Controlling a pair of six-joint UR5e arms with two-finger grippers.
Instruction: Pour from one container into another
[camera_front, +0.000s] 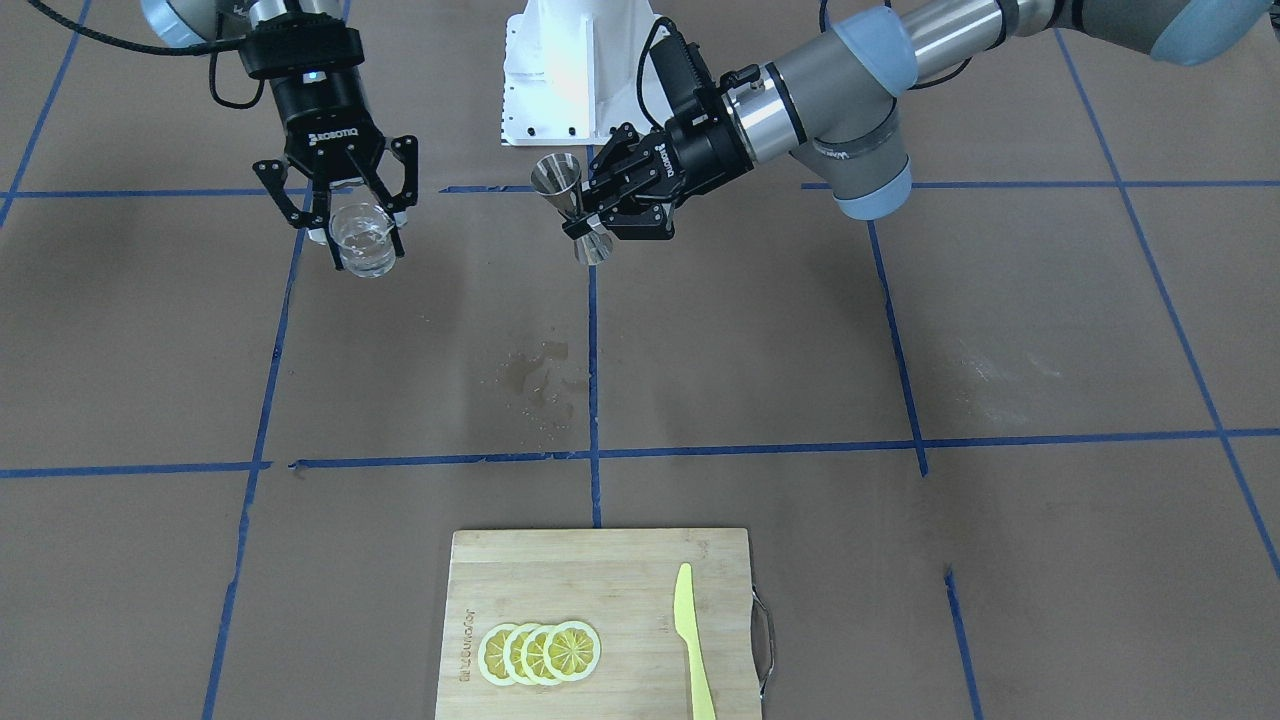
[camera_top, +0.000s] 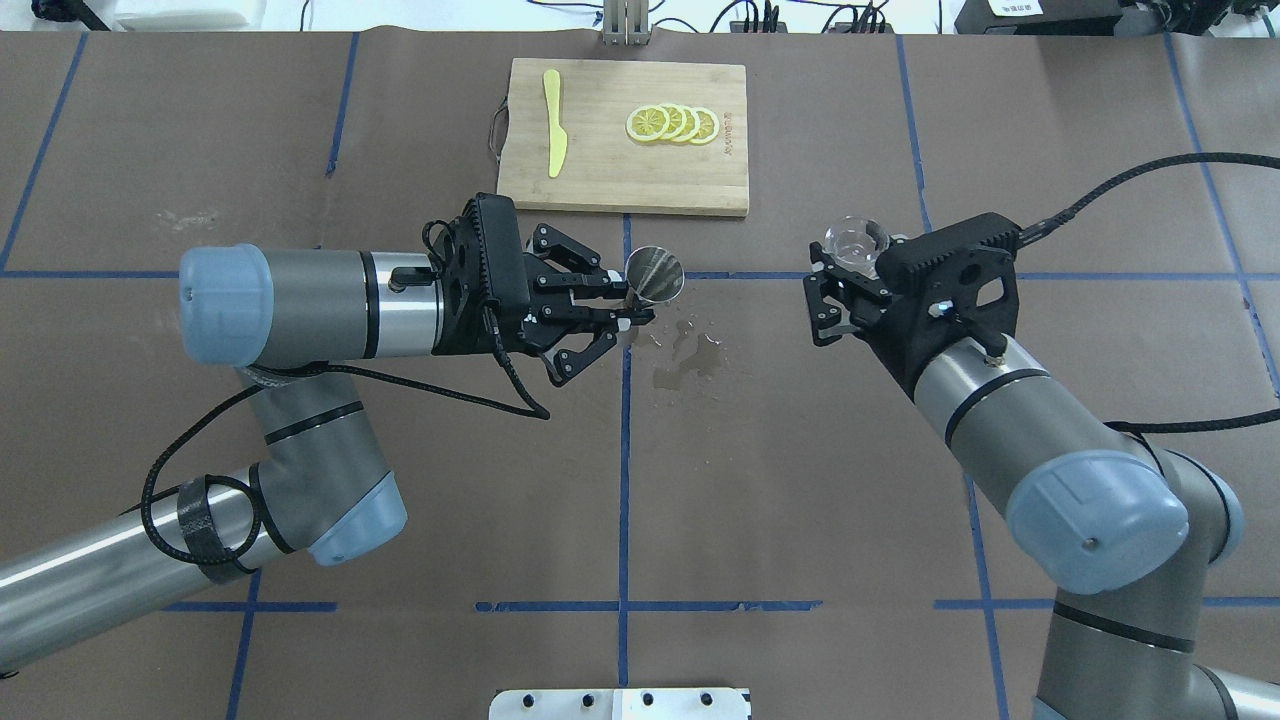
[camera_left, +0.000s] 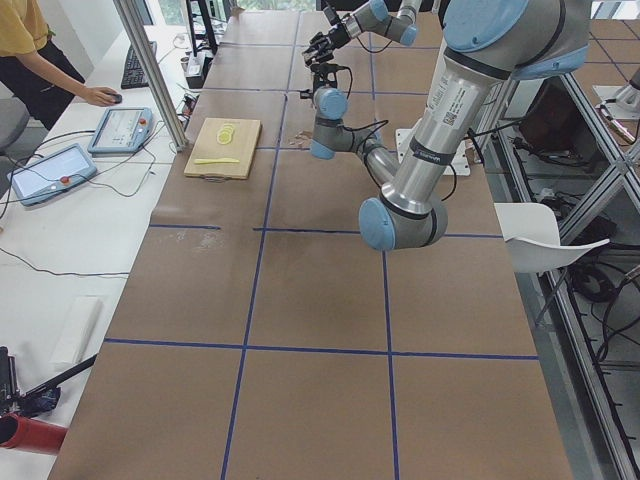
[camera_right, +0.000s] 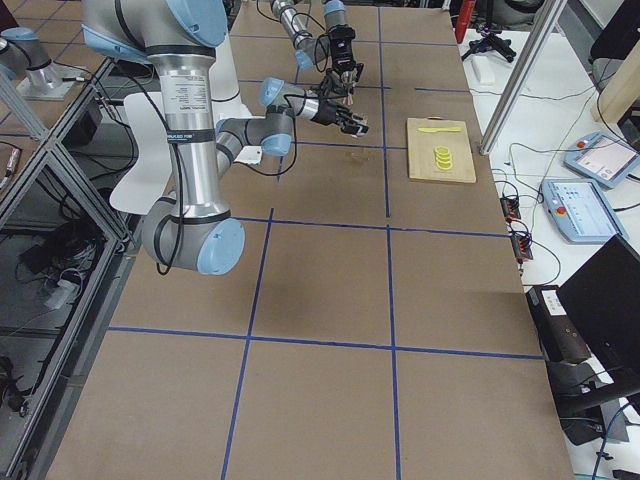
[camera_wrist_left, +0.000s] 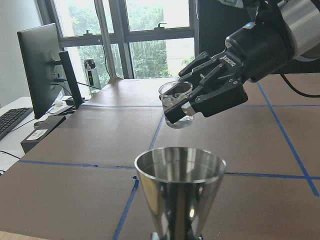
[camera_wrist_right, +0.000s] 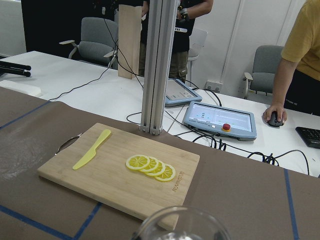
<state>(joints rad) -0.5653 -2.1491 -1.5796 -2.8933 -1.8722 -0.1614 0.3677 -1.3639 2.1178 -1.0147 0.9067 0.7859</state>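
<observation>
My right gripper (camera_front: 362, 228) is shut on the small clear glass tumbler (camera_front: 365, 243), holding it in the air, roughly upright. The left wrist view shows this tumbler (camera_wrist_left: 176, 102) gripped by its sides. My left gripper (camera_front: 592, 215) is shut on the waist of the shiny steel jigger (camera_front: 571, 205), which is also off the table with its open cone up. From overhead the jigger (camera_top: 654, 275) hangs near the table's middle line and the tumbler (camera_top: 855, 240) well to its right, apart from it. The jigger's mouth (camera_wrist_left: 180, 167) looks empty.
A wet spill (camera_top: 690, 355) marks the brown table below the jigger. At the table's far side lies a bamboo cutting board (camera_front: 620, 570) with lemon slices (camera_front: 540, 652) and a yellow plastic knife (camera_front: 690, 640). A person (camera_left: 30, 50) stands beyond that edge by the control tablets.
</observation>
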